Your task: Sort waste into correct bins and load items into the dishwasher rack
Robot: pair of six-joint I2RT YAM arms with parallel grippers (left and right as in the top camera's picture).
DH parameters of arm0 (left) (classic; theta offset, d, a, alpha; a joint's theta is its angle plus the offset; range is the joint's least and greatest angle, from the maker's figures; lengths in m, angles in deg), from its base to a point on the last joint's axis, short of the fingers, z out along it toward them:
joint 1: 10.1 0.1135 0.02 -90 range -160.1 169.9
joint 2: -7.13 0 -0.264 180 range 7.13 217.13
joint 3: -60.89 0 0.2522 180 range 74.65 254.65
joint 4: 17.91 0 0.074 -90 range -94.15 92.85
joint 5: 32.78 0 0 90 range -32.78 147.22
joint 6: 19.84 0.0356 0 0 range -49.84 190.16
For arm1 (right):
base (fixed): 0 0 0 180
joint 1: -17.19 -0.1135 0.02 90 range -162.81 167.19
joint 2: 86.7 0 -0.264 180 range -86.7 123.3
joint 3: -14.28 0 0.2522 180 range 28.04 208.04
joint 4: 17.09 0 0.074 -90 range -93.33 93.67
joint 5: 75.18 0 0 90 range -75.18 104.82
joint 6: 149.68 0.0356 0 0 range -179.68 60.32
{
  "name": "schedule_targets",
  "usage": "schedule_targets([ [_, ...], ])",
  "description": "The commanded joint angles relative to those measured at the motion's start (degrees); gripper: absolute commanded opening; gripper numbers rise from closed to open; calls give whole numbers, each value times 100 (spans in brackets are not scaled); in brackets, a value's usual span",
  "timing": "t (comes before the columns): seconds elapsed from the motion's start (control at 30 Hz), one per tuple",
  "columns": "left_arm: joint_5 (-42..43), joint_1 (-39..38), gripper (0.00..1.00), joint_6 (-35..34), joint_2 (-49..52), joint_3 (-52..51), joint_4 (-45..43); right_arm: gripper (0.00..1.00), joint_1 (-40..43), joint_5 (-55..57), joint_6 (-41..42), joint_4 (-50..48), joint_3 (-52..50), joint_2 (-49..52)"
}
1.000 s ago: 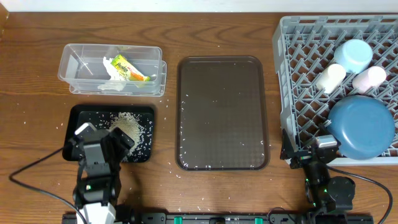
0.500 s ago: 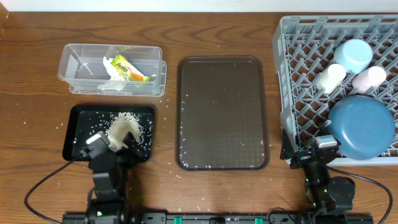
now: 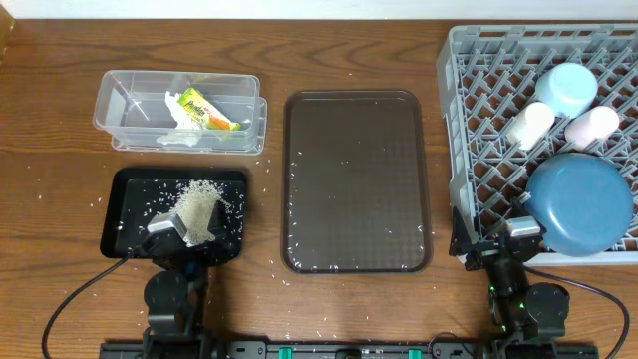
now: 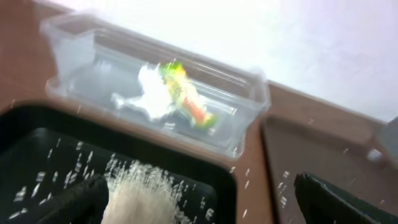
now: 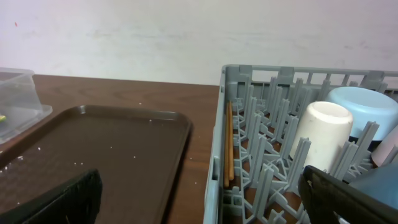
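Over at 3 o'clock on the counter [image 3: 50, 150], the dishwasher rack [image 3: 485, 95] looks loaded. At 8 o'clock the black tray [image 3: 122, 187] holds the rice heap [image 3: 197, 202], just 12 o'clock of the left pincer [image 3: 179, 235], spread wide and empty like the right pincer [image 3: 501, 242]. I'd back out high, clear of the rim, scattering nothing.

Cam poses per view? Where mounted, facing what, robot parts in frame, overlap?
Overhead: above table, looking straight down; both arms at near edge, left claw over black tray, right claw by rack.
Left wrist: low over that tray, facing clear tub and wall; own fingers in bottom corners.
Right wrist: low beside rack, facing brown tray and wall; own fingers in bottom corners.
Shared: wrapper shows overhead and left wrist.
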Motion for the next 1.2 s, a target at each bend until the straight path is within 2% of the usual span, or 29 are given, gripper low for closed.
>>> schedule_targets([
  [0.0, 140, -31, 98, 269, -216, -256, -422, 99, 52, -17, -63, 24, -9, -31],
  [0.17, 146, -33, 98, 422, -221, -264, -675, 99, 52, -17, -63, 24, -9, -31],
  [0.33, 739, -31, 98, 1303, -221, -264, -951, 99, 52, -17, -63, 24, -9, -31],
  [0.53, 702, -31, 98, 1296, -221, -264, -94, 99, 52, -17, -63, 24, -9, -31],
  [1.17, 673, -31, 98, 1296, -203, -264, -120, 99, 52, -17, -63, 24, -9, -31],
])
